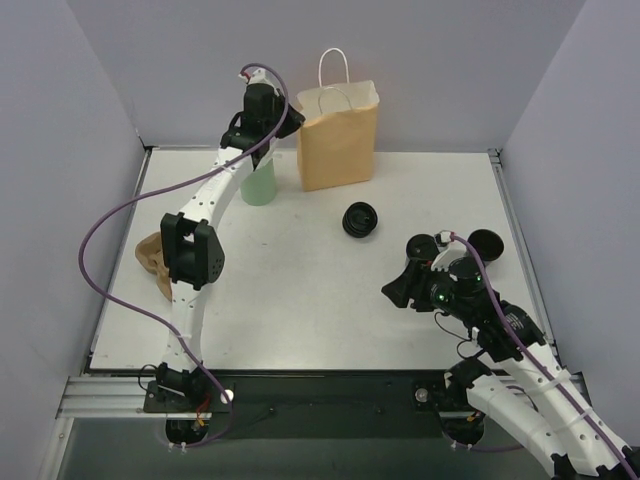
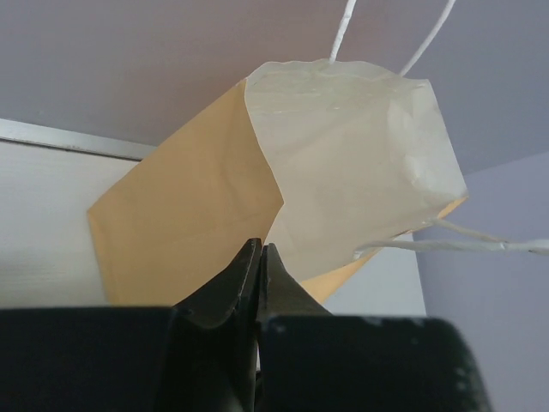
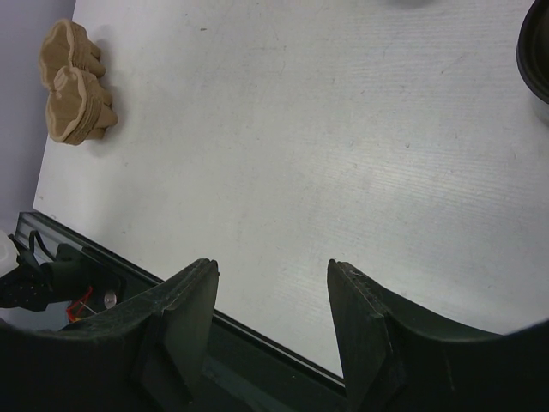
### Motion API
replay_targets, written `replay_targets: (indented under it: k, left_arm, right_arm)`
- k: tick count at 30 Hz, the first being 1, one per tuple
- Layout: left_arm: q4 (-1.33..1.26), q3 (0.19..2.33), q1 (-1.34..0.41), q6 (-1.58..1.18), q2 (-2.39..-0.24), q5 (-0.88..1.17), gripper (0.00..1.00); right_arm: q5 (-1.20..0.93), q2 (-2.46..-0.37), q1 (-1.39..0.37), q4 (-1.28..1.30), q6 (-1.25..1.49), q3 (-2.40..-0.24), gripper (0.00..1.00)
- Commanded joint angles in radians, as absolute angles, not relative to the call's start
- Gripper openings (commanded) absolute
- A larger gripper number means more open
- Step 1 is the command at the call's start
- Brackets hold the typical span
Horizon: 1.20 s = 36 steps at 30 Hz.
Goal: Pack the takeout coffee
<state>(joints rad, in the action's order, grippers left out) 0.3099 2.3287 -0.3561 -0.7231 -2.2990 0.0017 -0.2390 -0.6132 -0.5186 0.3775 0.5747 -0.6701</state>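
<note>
Your left claw (image 2: 259, 249) was up at the left corner of the brown paper bag (image 1: 338, 150). Its fingers were pressed together with the rim's edge running straight into them. That looked like a pinch on the paper, probably to steady the bag or hold its mouth wide for loading. Your right claw (image 3: 273, 279) hung spread and empty over the bare surface (image 1: 300, 300), placed, I'd judge, to go for the cup. The takeout coffee (image 1: 360, 219) sat on the surface just in front of the bag, apart from both claws; I couldn't tell whether it stood upright or lay tipped. A second round black thing (image 1: 487, 243) lay beside your right arm, perhaps a lid. The mint-green cup (image 1: 258, 187) stood under your left arm, close to the bag, and the pulp carrier (image 1: 150, 255) lay near the left edge. Neither blocked the way from cup to bag, though the white handles (image 1: 333, 65) arched over its mouth.
</note>
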Motion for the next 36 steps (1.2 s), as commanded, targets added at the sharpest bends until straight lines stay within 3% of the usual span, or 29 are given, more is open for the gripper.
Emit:
replay_targets:
  k: [1,9,18,27,31,36]
  left_arm:
    - [0.206,2.358,-0.348,-0.750,-2.217,0.138,0.06]
    - [0.218,2.315,-0.348,-0.790,-2.037,0.247,0.05]
    - [0.299,2.111,-0.350,-0.808,-1.702,0.301,0.05]
    - [0.284,1.564,-0.364,-0.845,-1.220,0.324,0.05]
    - [0.328,1.283,-0.370,-0.833,-0.986,0.302,0.05]
    - [0.171,0.883,-0.374,-0.899,-0.809,0.307,0.06]
  right_arm:
    - [-0.213,-0.604,-0.525,0.367,0.578,-0.676,0.54]
    - [-0.156,-0.595,-0.525,0.471,0.528,-0.748,0.55]
    - [-0.175,-0.632,-0.520,0.551,0.506,-0.943,0.56]
    - [-0.193,-0.568,-0.522,0.620,0.567,-1.061,0.56]
    - [-0.196,-0.503,-0.522,0.643,0.604,-1.040,0.56]
    - [-0.158,-0.430,-0.522,0.664,0.618,-0.970,0.56]
